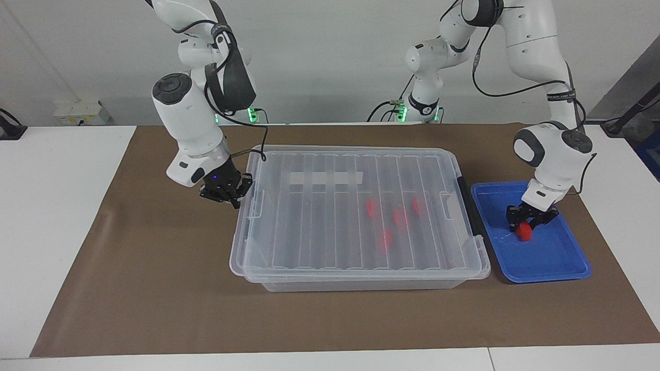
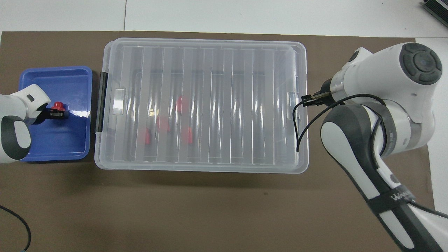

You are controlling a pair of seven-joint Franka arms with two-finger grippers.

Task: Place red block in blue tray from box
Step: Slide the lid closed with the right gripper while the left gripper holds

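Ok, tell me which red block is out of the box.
The red block in the blue tray, under the left end effector; the other four sit inside the lidded box.

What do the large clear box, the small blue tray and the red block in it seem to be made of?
The large clear box looks like thin glossy plastic: see-through, with a ribbed clear lid that shows the red pieces inside. The shallow blue tray seems to be moulded plastic, smooth and shiny, with light reflections on its floor. The small red block looks like hard opaque plastic, though its finish is unclear.
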